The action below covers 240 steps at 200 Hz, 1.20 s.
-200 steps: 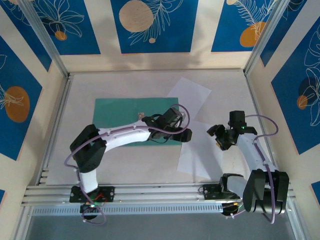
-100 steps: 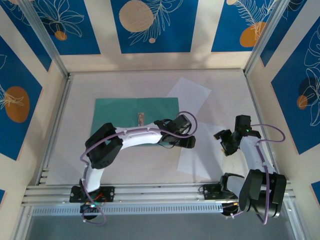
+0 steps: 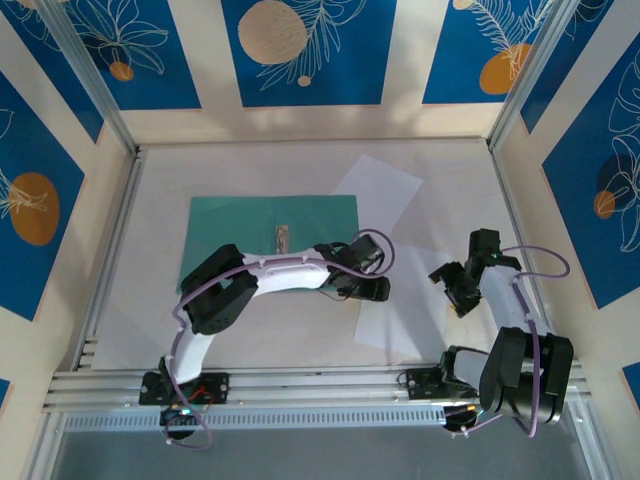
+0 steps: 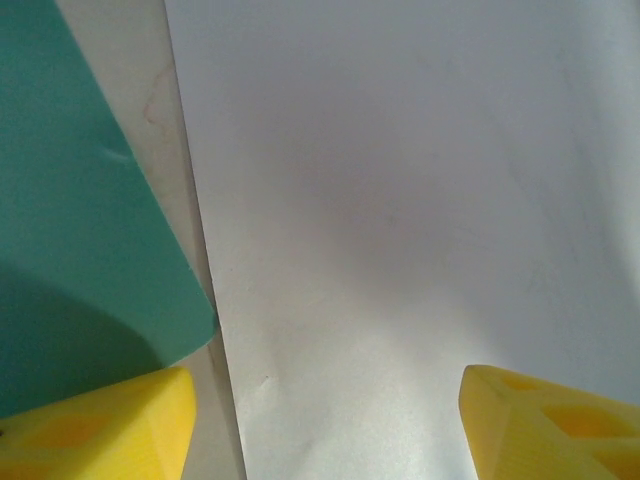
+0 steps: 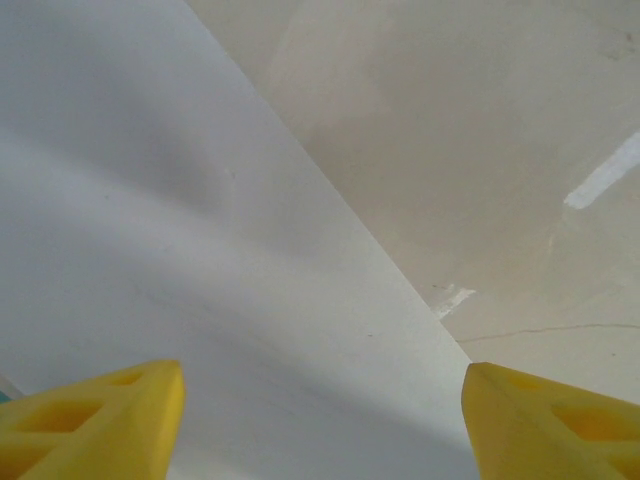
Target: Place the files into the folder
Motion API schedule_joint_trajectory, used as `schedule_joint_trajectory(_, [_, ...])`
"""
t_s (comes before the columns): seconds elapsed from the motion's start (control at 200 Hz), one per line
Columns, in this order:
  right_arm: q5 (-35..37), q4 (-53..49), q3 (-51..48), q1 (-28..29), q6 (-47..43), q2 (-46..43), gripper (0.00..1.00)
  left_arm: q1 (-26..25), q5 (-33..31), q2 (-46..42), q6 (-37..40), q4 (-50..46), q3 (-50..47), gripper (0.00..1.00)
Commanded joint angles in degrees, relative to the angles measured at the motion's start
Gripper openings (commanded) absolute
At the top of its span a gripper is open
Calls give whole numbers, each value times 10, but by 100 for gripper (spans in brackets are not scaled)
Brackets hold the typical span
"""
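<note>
Pale table (image 3: 160, 180), teal folder (image 3: 230, 230) left of centre, two white files (image 3: 385, 190) right of it, wrist close-ups add: left gripper (image 4: 320, 420) wide, empty, straddling sheet edge by folder corner, right gripper (image 5: 320, 420) wide, empty, over sheet edge.

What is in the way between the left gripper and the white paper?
Nothing that I can see. The left gripper hangs open right over the bare white paper, and nothing lies on the paper between its fingers. The green folder lies off to one side, beside the paper's edge.
</note>
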Motion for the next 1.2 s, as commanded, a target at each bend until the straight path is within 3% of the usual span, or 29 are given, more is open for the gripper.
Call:
schedule_joint_trajectory(0.0, [2, -11, 9, -2, 0, 10, 75, -4, 21, 7, -12, 17, 4, 67])
schedule_joint_trajectory(0.385, [-17, 11, 8, 1, -4, 59, 74, -4, 37, 15, -25, 42, -6, 65])
schedule_joint_trajectory(0.665, [-8, 8, 12, 4, 0, 59, 75, -4, -23, 11, 2, -21, 12, 72])
schedule_joint_trajectory(0.855, [-15, 17, 15, 6, -4, 68, 75, -5, -14, 18, -7, -22, 16, 72])
schedule_joint_trajectory(1.195, [-39, 32, 10, 8, -7, 85, 74, -8, 3, 34, -22, -7, 20, 64])
